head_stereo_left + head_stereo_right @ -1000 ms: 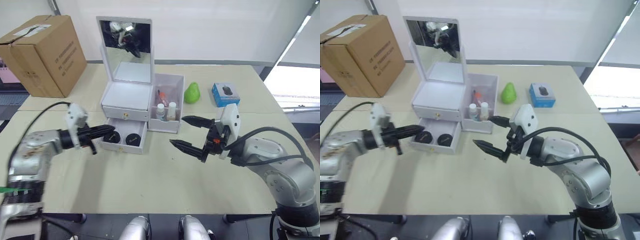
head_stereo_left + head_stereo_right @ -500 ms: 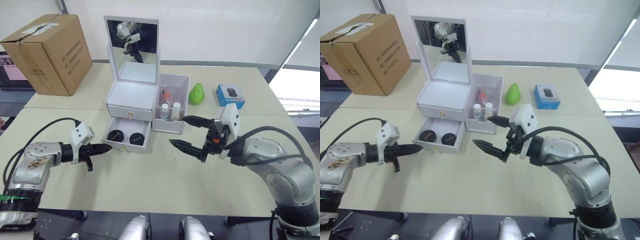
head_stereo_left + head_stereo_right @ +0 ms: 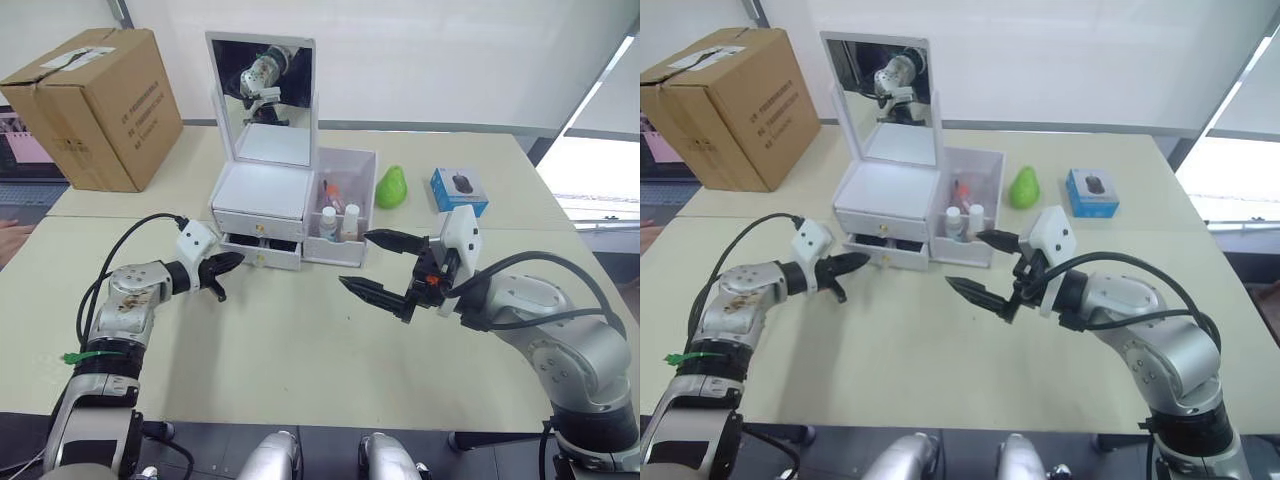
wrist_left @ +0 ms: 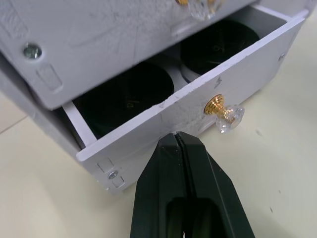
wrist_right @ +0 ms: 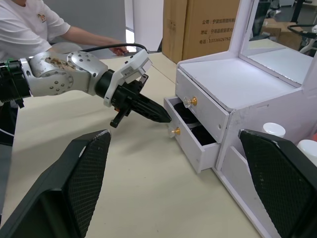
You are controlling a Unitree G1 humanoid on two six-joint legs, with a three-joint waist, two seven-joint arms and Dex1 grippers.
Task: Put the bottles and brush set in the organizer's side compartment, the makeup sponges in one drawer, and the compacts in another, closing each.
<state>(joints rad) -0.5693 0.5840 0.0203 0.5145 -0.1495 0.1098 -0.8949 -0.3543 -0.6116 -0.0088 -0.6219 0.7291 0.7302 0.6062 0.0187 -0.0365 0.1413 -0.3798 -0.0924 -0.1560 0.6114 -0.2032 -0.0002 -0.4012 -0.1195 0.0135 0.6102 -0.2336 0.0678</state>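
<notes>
The white organizer with its mirror stands mid-table. Its lower drawer is slightly ajar, and two black-lidded compacts lie inside. My left gripper is shut, its tip against that drawer's front beside the gold knob. The upper drawer is shut. Two white-capped bottles and the brush set stand in the side compartment. My right gripper hovers open and empty, in front of the side compartment. The makeup sponges are out of view.
A brown cardboard box stands at the back left. A green pear-shaped object and a small blue box lie right of the organizer. A person in a white shirt sits beyond the table's left side.
My left gripper has moved in to the lower drawer's front and the drawer has slid most of the way in. The right arm has held still.
</notes>
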